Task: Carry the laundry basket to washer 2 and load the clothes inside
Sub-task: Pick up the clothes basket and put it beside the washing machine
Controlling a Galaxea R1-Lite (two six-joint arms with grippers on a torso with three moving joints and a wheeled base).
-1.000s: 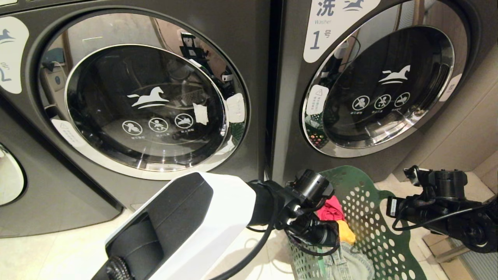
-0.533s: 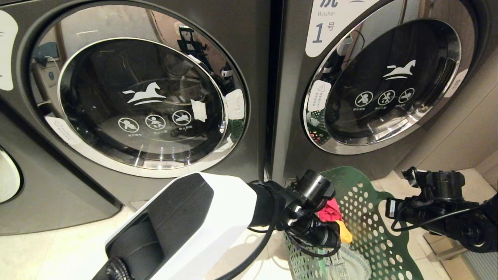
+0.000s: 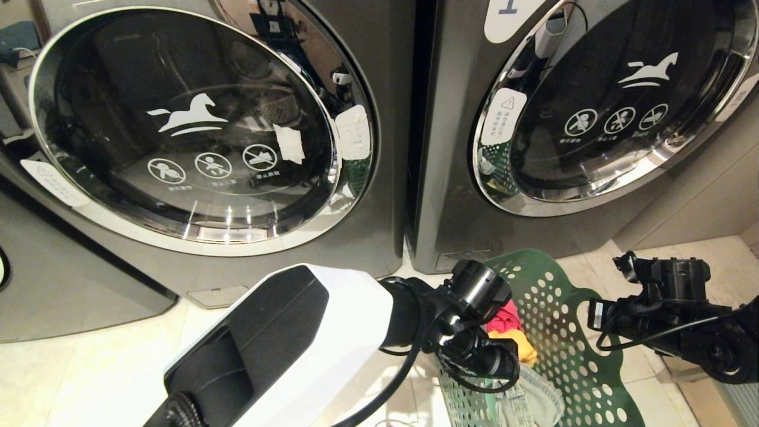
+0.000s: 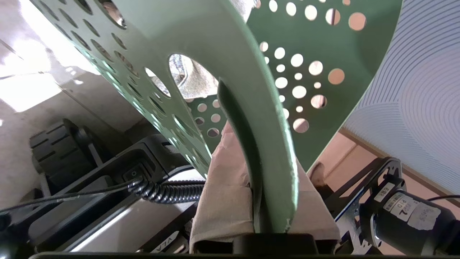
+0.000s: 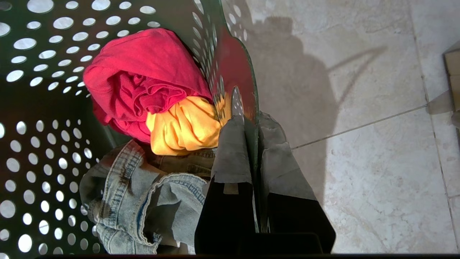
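Observation:
The dark green perforated laundry basket (image 3: pixel 557 332) hangs low in front of two grey washers. It holds a red garment (image 5: pixel 143 75), a yellow one (image 5: pixel 183 126) and denim (image 5: pixel 143 194). My left gripper (image 4: pixel 267 172) is shut on the basket's rim beside a cut-out handle. My right gripper (image 5: pixel 251 122) is shut on the opposite rim, one finger inside and one outside. The left washer (image 3: pixel 195 118) has its round glass door shut. Its numeral label is out of view, so I cannot tell whether it is washer 2.
The washer with the numeral 1 label (image 3: pixel 593 118) stands on the right, door shut, just behind the basket. Another grey machine (image 3: pixel 59 284) juts out at the far left. Pale floor tiles (image 3: pixel 89 367) lie below, and a beige wall (image 3: pixel 699 196) closes the right side.
I have moved closer to the washers, so both washers sit higher in the picture and their labels have slid off the top. Both arms and the basket keep their places.

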